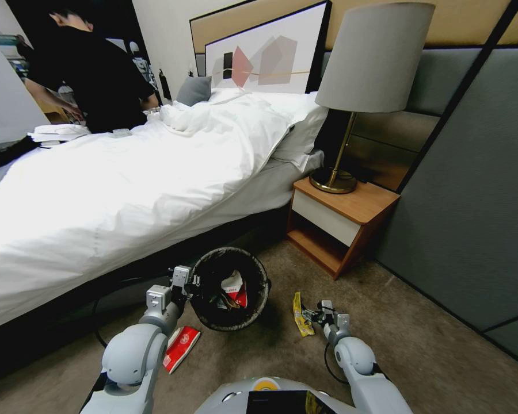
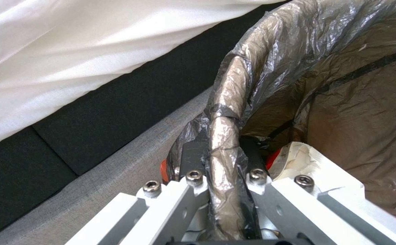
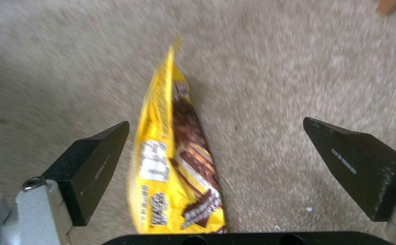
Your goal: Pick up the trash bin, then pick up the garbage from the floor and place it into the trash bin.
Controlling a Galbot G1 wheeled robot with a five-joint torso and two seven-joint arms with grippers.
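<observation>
The trash bin (image 1: 260, 273), lined with a dark bag, is tipped so its mouth faces me, beside the bed. My left gripper (image 1: 189, 283) is shut on its near-left rim (image 2: 232, 95), one finger (image 2: 192, 157) outside and the other inside the bag. Red-and-white wrappers (image 1: 235, 291) lie inside. Of the garbage, a yellow wrapper (image 1: 301, 315) lies on the carpet right of the bin. My right gripper (image 1: 315, 315) stands open just over it, and the yellow wrapper (image 3: 170, 163) lies between the spread fingers (image 3: 99, 160), nearer one of them. A red-and-white carton (image 1: 181, 347) lies by my left arm.
The bed (image 1: 115, 190) with a white duvet runs along the left, with a dark base (image 2: 94, 112). A wooden nightstand (image 1: 342, 221) with a lamp (image 1: 362, 86) stands behind the bin. A grey wall panel (image 1: 472, 218) closes the right. A black cable (image 1: 98, 328) loops from each of my arms.
</observation>
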